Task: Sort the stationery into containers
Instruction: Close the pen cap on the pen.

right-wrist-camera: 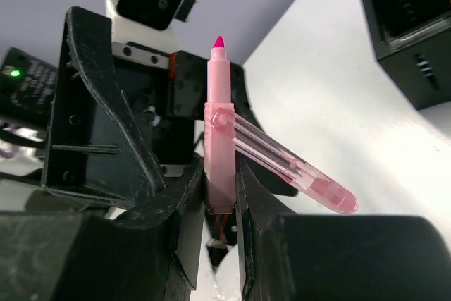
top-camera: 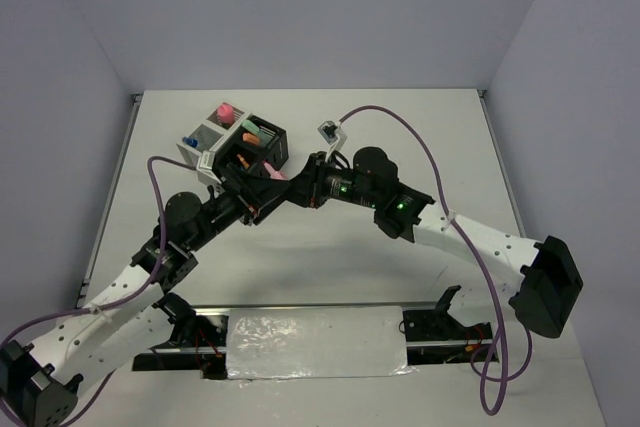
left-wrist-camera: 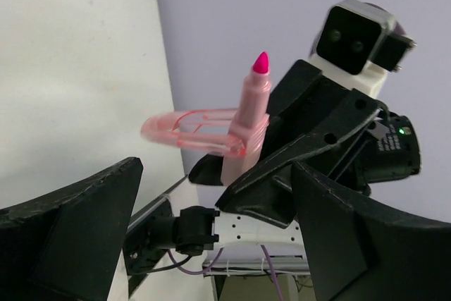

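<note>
Over the white table, near the bins, our right gripper pinches the pink marker; our left gripper stands fingers apart.

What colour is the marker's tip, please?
The marker's tip is magenta, clearest in the right wrist view.

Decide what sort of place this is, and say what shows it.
Probably a robotics lab test cell: a white table walled in by plain panels, two cabled arms bolted at its near edge, the right pincer holding a pink marker.
</note>
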